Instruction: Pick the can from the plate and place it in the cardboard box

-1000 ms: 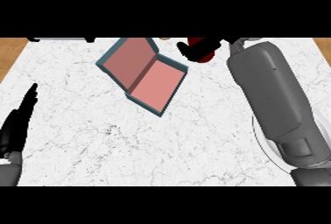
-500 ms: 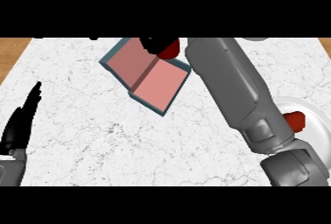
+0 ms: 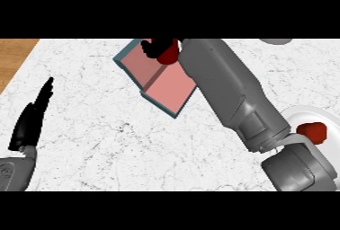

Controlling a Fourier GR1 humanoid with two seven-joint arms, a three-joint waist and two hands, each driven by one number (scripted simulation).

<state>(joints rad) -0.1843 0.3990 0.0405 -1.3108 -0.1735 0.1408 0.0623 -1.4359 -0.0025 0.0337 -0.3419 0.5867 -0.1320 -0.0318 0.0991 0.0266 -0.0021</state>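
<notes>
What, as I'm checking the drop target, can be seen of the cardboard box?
The cardboard box lies open on the marble counter, turned diagonally. It is pinkish inside with a blue-grey rim, and a crease splits it in two. The right hand, curled on a red can, is over its far half; the forearm hides its right edge.

A white marble table (image 3: 100,134) with fine grey veining is seen filling nearly the whole view. At the far left corner, a brown wood-grained surface (image 3: 13,56) is shown beyond its edge.
</notes>
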